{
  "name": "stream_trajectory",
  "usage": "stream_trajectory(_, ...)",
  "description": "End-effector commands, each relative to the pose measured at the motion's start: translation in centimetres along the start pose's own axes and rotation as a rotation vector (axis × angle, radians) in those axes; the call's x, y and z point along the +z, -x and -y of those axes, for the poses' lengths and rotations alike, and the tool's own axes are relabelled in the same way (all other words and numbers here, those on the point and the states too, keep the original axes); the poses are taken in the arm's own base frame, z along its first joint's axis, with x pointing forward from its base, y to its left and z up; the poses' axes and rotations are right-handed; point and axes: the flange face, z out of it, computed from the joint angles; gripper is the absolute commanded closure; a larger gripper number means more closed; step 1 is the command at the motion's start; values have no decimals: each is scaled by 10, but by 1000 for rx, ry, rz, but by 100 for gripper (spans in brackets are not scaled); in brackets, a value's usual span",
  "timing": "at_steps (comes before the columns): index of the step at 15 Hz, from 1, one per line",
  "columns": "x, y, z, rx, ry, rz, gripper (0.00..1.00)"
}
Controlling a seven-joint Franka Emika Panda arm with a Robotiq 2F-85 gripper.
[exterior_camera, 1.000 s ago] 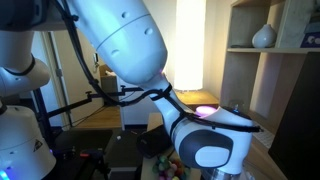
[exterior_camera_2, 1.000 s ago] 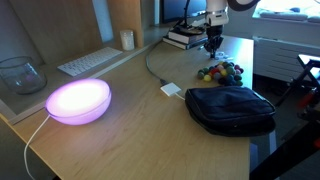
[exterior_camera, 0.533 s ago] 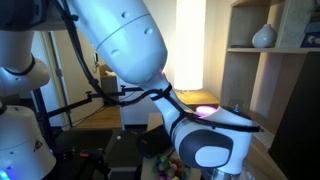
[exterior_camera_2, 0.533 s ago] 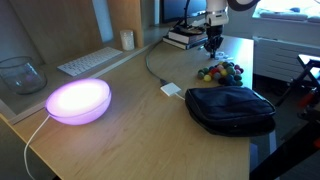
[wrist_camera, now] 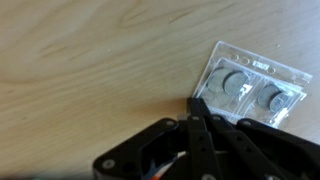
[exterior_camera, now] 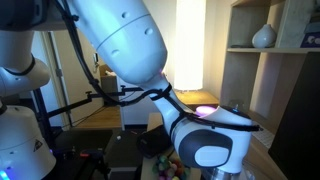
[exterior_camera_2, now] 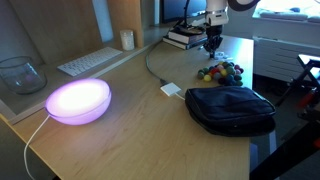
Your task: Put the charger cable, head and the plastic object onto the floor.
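Nothing has moved; the claw point(wrist_camera: 197, 108) stays closed and empty just beside the plastic object point(wrist_camera: 248, 88), upper right: likely light, flat, slippery; pinch its edge.

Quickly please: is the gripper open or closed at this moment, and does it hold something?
The gripper is closed, its fingers pressed together, and it holds nothing. Its tip is right beside the clear plastic pack.
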Motion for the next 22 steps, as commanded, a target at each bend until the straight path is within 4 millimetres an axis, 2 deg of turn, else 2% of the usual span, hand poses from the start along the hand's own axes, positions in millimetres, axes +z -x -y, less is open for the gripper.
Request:
stream_trajectory(1, -22, -19, -5, -48, 36, 108, 100)
stream_trajectory(7, -45, -48, -8, -128, 118, 280, 100)
stream_trajectory(9, -43, -47, -3, -105, 130, 270, 100)
stream_trajectory(13, -33, -32, 28, 38, 135, 241, 100)
stream_trajectory(16, -24, -30, 43, 92, 110, 218, 100)
stream_trajectory(19, -17, -30, 47, 101, 81, 204, 100)
stream_trajectory(22, -8, -30, 41, 85, 57, 188, 100)
